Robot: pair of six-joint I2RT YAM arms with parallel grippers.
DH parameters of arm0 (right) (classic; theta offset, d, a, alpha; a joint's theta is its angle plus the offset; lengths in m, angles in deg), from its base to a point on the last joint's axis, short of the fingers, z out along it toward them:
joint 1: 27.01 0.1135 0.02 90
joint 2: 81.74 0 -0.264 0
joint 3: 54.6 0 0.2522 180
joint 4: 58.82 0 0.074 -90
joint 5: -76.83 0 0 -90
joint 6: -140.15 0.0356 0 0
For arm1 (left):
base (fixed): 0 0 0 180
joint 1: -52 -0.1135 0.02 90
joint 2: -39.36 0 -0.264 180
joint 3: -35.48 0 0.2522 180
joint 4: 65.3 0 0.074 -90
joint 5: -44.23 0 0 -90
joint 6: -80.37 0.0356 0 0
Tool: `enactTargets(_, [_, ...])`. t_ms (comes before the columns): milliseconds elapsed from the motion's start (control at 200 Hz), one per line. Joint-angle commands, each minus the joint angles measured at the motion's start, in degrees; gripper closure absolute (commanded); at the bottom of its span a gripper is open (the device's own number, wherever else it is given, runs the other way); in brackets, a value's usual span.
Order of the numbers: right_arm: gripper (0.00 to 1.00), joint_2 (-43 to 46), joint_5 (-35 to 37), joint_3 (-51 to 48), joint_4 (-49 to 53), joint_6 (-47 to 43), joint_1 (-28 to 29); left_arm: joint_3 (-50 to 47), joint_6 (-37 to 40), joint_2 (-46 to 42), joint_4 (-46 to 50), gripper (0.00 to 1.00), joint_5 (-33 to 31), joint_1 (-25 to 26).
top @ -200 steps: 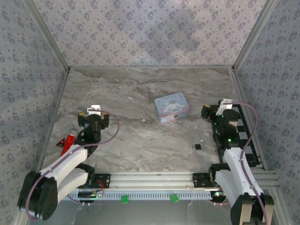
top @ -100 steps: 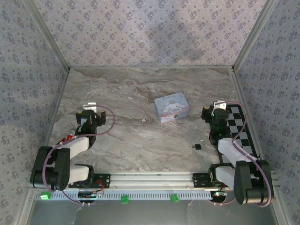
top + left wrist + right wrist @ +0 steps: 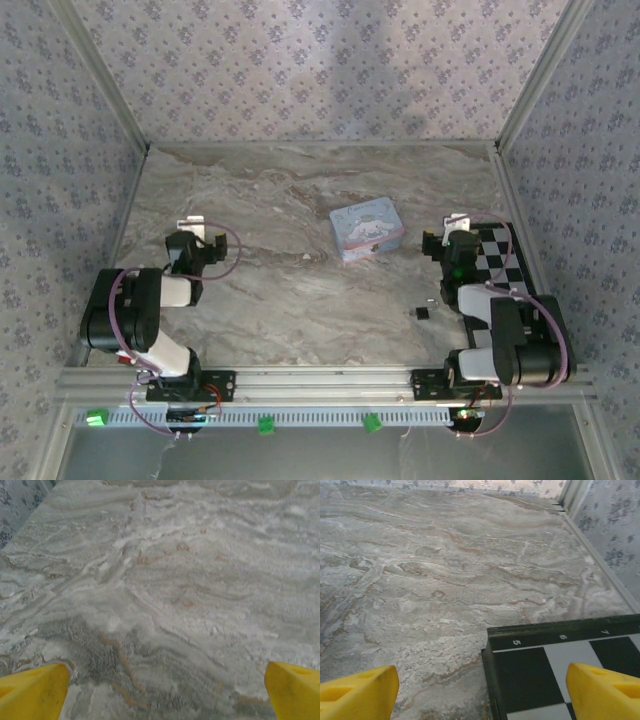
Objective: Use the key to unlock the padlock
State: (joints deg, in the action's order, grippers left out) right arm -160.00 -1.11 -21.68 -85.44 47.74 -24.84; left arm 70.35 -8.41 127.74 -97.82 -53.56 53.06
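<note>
Over the last second both arms have folded back toward the rail at the bottom of the overhead view. Their elbows are now bunched near their bases, and the right one covers part of the black-and-white chequered board (image 3: 497,262) at the right edge. The left gripper (image 3: 160,695) sits at the left middle of the overhead view, above the grey marbled tabletop (image 3: 300,290). In its wrist view its yellow fingertips (image 3: 32,692) stand in the two bottom corners, wide apart, with bare marble between them. The right gripper (image 3: 482,692) sits at the right middle. Its fingertips are spread just as wide and hold nothing, and the board's corner lies in the lower right of its wrist view. A pale blue rectangular tin with a cartoon print (image 3: 367,231) lies just right of centre. Below and right of it, well apart from both grippers, a small black square object (image 3: 423,313) rests on the marble with a tiny pale piece (image 3: 432,301) just beside it. They are too small to tell which is the padlock and which the key.
</note>
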Motion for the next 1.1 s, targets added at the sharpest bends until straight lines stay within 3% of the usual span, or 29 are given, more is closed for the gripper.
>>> enactTargets(0, [0.12,-4.12,-5.52,-0.05,-8.71,0.27,-2.14,2.61,-2.16,-0.67,0.35,0.00,2.56,-0.78])
enactTargets(255, [0.10,-8.93,-6.53,3.11,-6.46,0.91,-2.87,2.29,-2.62,-0.48,-0.75,0.00,1.28,-0.80])
enactTargets(315, [0.01,-9.28,-6.06,2.69,-7.84,1.26,-3.07,2.29,-2.59,-0.46,-0.94,0.00,1.26,-0.79])
enactTargets(595, [0.01,-9.09,-0.31,1.98,-9.09,1.42,-1.53,2.28,-2.60,-0.49,-0.92,0.00,1.29,-0.80])
enactTargets(1099, [0.01,-9.02,-1.92,2.30,-8.19,1.90,-2.26,2.20,-2.53,-0.43,-1.09,0.00,1.01,-0.57])
